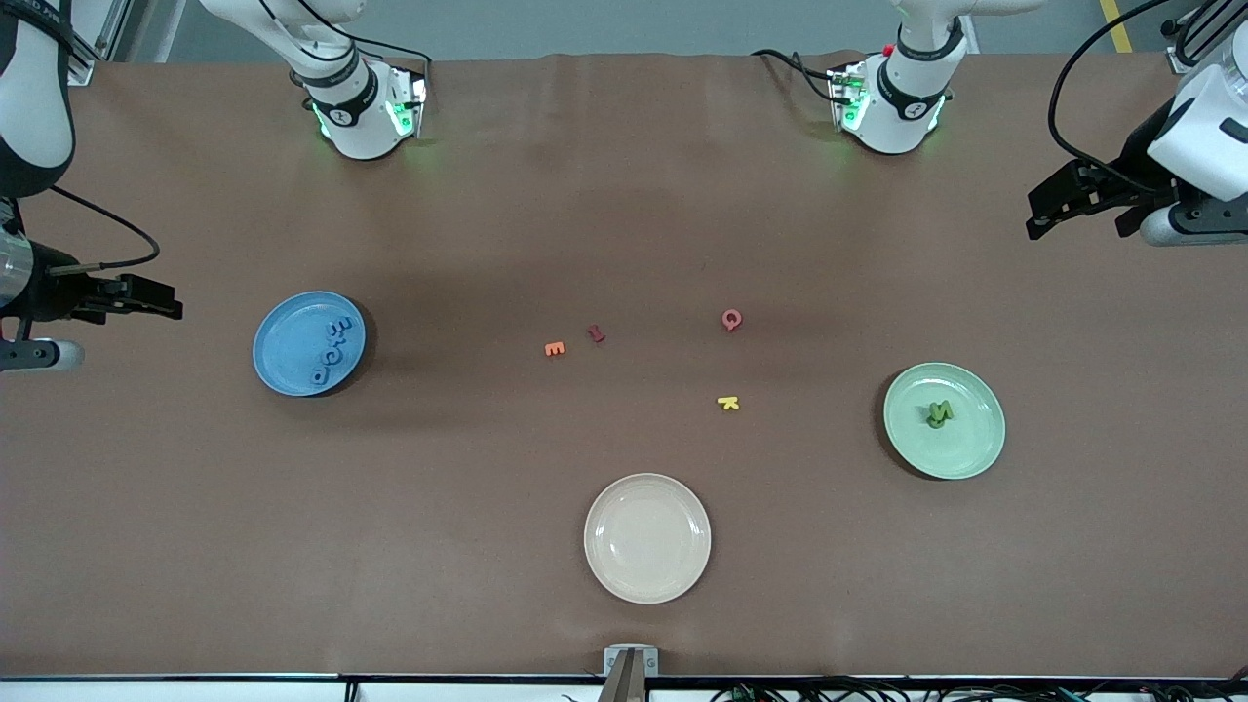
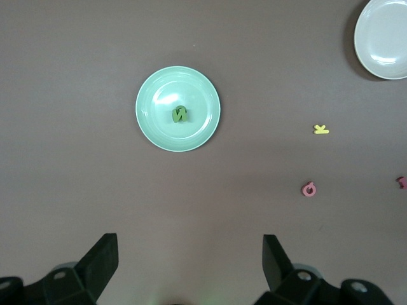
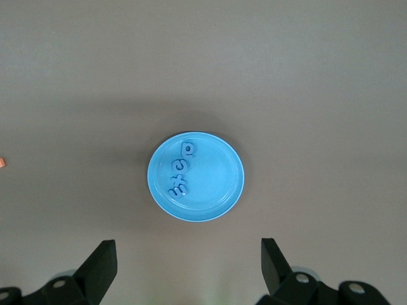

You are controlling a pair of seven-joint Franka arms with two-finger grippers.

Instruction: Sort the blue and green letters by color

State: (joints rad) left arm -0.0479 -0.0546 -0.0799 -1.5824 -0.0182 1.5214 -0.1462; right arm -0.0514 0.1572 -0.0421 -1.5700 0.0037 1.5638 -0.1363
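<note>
Even overhead light, soft shadows beside plates, sharp focus.

Brown bench (image 1: 624, 195) fills nearly the whole front view, covered in a matte cloth-like surface with faint wrinkles along the edge by the arm bases. Grey floor strip (image 1: 624, 24) above that edge, a yellow line (image 1: 1116, 24) on it. White rail (image 1: 175, 690) and tangled cables (image 1: 829, 692) along the nearest edge. Even, soft overhead light.
</note>
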